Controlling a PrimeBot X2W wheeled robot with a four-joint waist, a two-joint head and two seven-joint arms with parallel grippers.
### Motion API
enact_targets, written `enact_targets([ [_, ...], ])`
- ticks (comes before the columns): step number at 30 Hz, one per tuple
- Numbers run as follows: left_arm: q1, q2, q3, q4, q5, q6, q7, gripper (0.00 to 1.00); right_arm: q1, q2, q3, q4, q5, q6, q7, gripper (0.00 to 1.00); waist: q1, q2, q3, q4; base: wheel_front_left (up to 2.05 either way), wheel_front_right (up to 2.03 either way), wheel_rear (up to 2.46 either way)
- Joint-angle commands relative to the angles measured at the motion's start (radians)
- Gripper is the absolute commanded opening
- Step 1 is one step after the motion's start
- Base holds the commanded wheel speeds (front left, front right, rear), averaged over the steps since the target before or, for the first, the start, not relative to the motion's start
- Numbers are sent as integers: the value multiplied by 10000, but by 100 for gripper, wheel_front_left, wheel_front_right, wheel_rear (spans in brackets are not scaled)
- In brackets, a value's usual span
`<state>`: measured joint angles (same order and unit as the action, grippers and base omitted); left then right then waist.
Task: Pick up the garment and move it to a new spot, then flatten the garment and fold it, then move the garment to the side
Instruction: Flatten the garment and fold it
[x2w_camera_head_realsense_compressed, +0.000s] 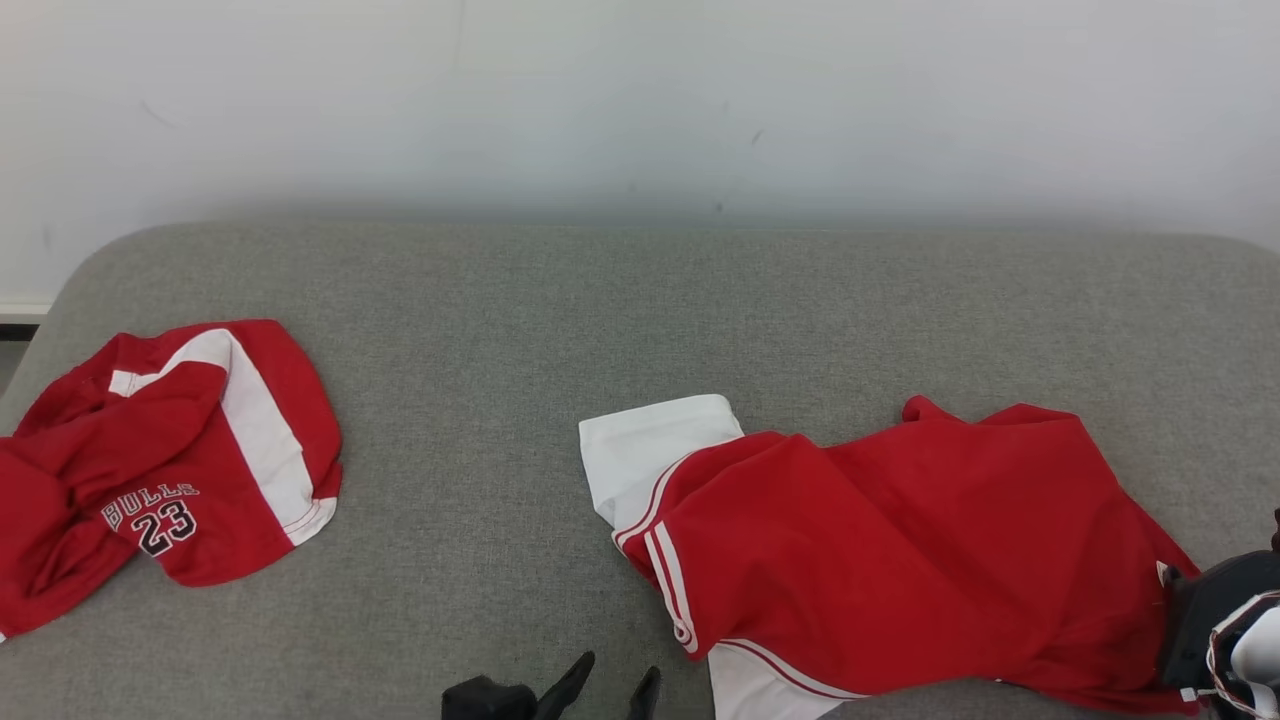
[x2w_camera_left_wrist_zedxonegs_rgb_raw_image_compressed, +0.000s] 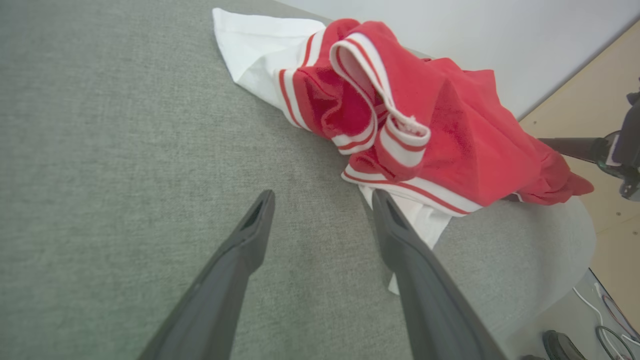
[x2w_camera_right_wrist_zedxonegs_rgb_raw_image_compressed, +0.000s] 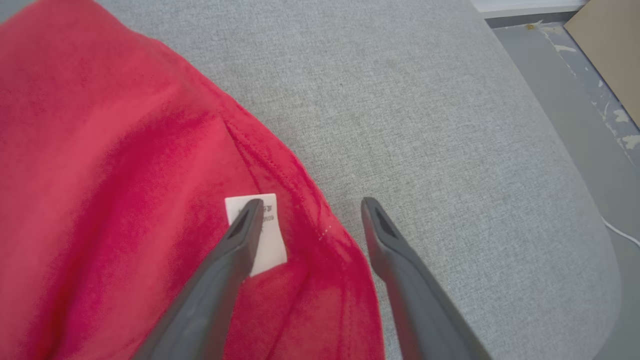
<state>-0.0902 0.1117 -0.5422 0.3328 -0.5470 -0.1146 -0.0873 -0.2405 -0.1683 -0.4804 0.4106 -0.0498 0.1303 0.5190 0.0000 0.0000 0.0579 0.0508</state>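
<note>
Holds left claw (x2w_camera_left_wrist_zedxonegs_rgb_raw_image_compressed: 322, 197) and right claw (x2w_camera_right_wrist_zedxonegs_rgb_raw_image_compressed: 311, 204) released by red shirt (x2w_camera_head_realsense_compressed: 900, 560); risks grabbing single layer near label (x2w_camera_right_wrist_zedxonegs_rgb_raw_image_compressed: 274, 235), dragging shirt off table (x2w_camera_head_realsense_compressed: 500, 300) edge.

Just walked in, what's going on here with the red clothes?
A robot is working on the red top crumpled on the grey cushion. Both grippers are open, holding nothing: left gripper by its white edge, right gripper over its label. Another red garment lies apart, on the left.
</note>
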Motion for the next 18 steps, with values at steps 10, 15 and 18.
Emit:
enact_targets([
  [10, -1239, -113, -600, 653, -207, 4, 458, 81, 310, 383, 564, -944, 186, 11, 194, 100, 0, 0, -53, -611, 0, 0, 0],
  [15, -1995, -167, -325, 1142, -261, 178, 349, 0, 227, 427, 707, -1295, 298, 11, 230, 100, 0, 0, 181, -774, 0, 0, 0],
  [18, -2530, -145, 175, 1357, -231, 622, -112, 0, 181, 453, 769, -1533, 395, 11, 228, 100, 0, 0, 333, -831, 0, 0, 0],
])
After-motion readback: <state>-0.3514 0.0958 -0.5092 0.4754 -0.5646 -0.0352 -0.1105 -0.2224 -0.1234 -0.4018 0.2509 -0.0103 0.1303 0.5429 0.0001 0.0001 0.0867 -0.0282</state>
